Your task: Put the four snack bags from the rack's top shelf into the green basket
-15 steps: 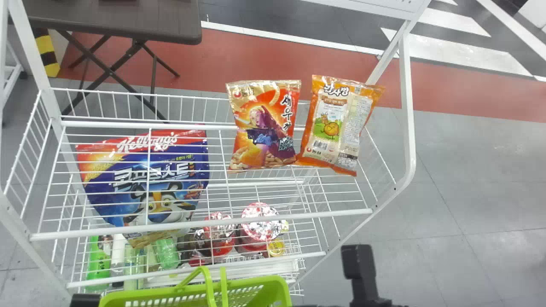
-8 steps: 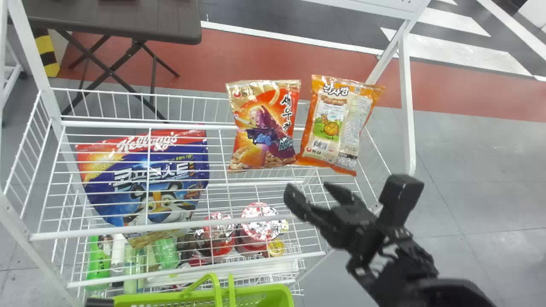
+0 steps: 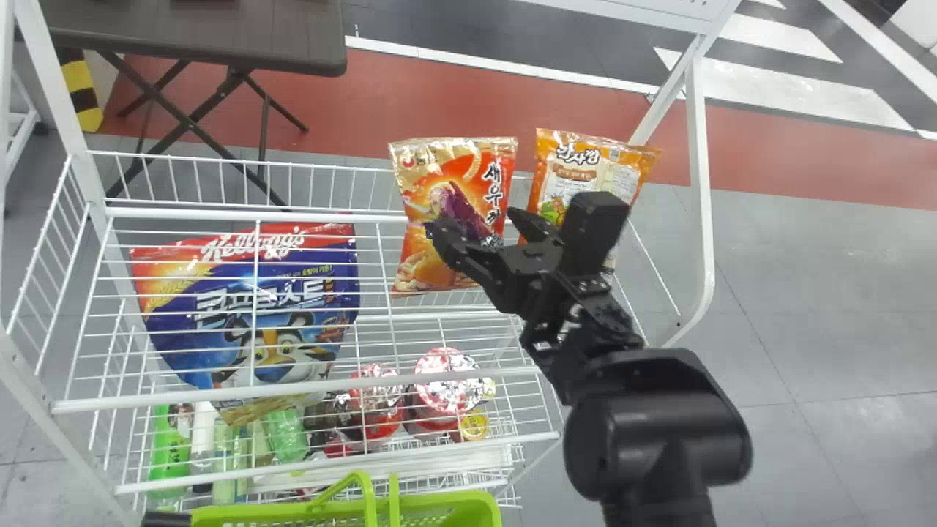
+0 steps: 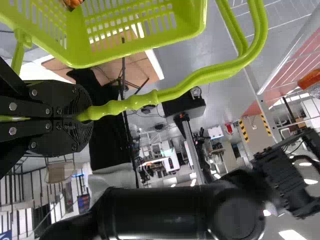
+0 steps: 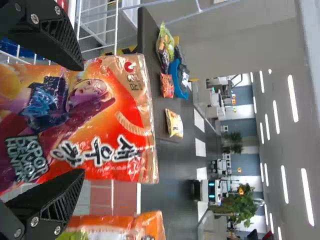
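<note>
My right gripper (image 3: 477, 224) is at the red-and-gold snack bag (image 3: 428, 267) on the rack's top shelf (image 3: 366, 218). In the right wrist view, the open fingers of my right gripper (image 5: 83, 120) stand on either side of this bag (image 5: 107, 155). To its right, an orange snack bag (image 3: 631, 167) is partly hidden behind the arm. At the head view's bottom left, a dark part of my left gripper (image 3: 167, 519) shows beside the green basket (image 3: 454, 505). In the left wrist view, my left gripper (image 4: 84, 116) is shut on the basket handle (image 4: 150, 99). Something orange-brown (image 4: 74, 2) lies inside the basket.
A large blue-and-red cereal bag (image 3: 293, 293) shows through the rack wires at left. Lidded red containers (image 3: 446, 380) and green bottles (image 3: 168, 454) stand lower down. White posts (image 3: 699, 168) frame the rack; a dark table (image 3: 198, 36) is behind.
My right arm has come in from the bottom right and moved up and left to the red-and-gold bag. The basket has shifted slightly right and down in the head view.
</note>
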